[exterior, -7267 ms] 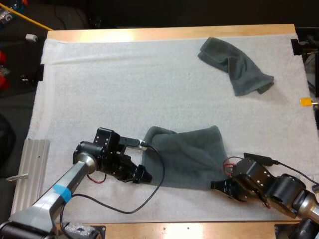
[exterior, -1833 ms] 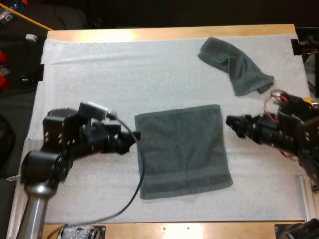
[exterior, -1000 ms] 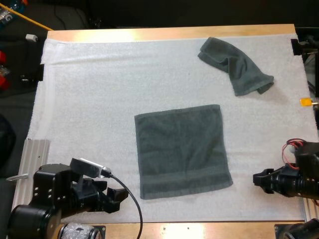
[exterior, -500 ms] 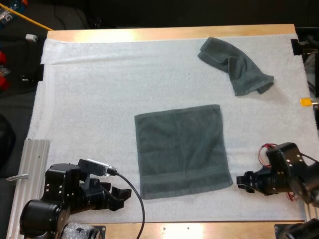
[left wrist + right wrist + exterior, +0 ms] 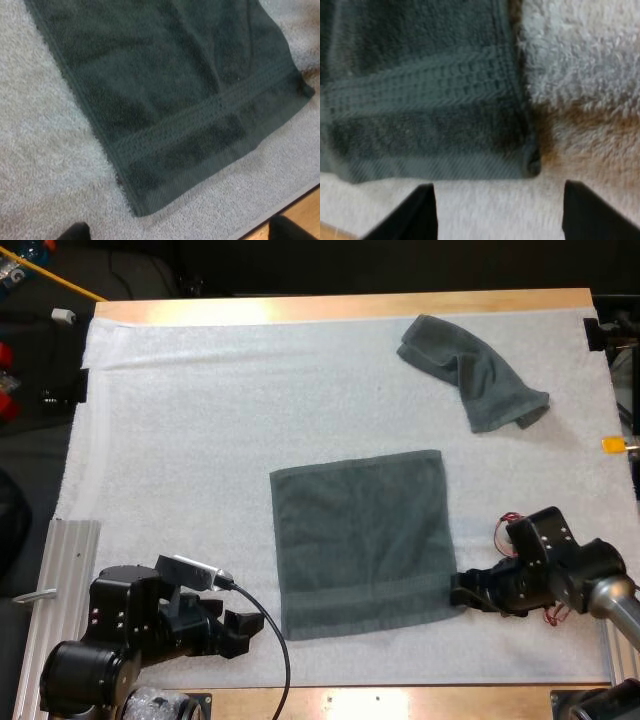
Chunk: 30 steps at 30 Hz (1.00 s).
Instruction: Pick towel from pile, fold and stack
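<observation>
A dark grey-green towel [image 5: 365, 540] lies spread flat in the middle of the white mat [image 5: 190, 430]. My left gripper [image 5: 252, 625] stands open just left of the towel's near left corner, clear of it. In the left wrist view that corner of the towel [image 5: 165, 125] lies ahead of my left gripper [image 5: 182, 232], whose fingers [image 5: 72, 232] stand wide apart. My right gripper [image 5: 462, 592] is open at the towel's near right corner. The right wrist view shows the towel [image 5: 420, 95] with its corner just ahead of the right gripper [image 5: 500, 215].
A crumpled towel [image 5: 472, 370] lies at the mat's far right. An aluminium rail [image 5: 60, 575] runs along the mat's near left side. The wooden table edge [image 5: 400, 702] is close behind both grippers.
My right gripper has moved left along the mat up to the towel's near right corner. My left gripper has risen and pulled back from the towel. The towel has been spread flat.
</observation>
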Tool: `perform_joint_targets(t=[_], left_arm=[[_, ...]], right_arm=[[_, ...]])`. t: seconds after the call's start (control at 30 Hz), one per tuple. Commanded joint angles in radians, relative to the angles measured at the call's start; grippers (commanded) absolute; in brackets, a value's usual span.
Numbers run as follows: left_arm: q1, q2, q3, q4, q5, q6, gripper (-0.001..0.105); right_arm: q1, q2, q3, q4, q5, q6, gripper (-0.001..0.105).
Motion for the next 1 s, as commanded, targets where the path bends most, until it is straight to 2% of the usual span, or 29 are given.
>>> perform_joint_targets(t=[0.0, 0.33, 0.53, 0.6, 0.77, 0.97], left_arm=[[-0.007, 0.000, -0.002, -0.002, -0.004, -0.003, 0.067], [-0.007, 0.000, -0.002, -0.002, -0.004, -0.003, 0.067], [-0.007, 0.000, -0.002, -0.002, -0.004, -0.003, 0.067], [-0.007, 0.000, -0.002, -0.002, -0.004, -0.003, 0.067], [-0.007, 0.000, -0.002, -0.002, -0.004, -0.003, 0.067], [-0.007, 0.000, -0.002, -0.002, -0.004, -0.003, 0.067]], right_arm=[[-0.001, 0.011, -0.001, -0.006, -0.021, 0.007, 0.054], [-0.001, 0.132, -0.001, -0.082, -0.110, 0.039, 0.054], [-0.001, 0.186, -0.001, -0.100, -0.108, 0.067, 0.054], [-0.001, 0.193, -0.001, -0.100, -0.108, 0.067, 0.050], [-0.001, 0.196, -0.001, -0.111, -0.091, 0.075, 0.024], [-0.001, 0.196, -0.001, -0.123, -0.041, 0.107, 0.007]])
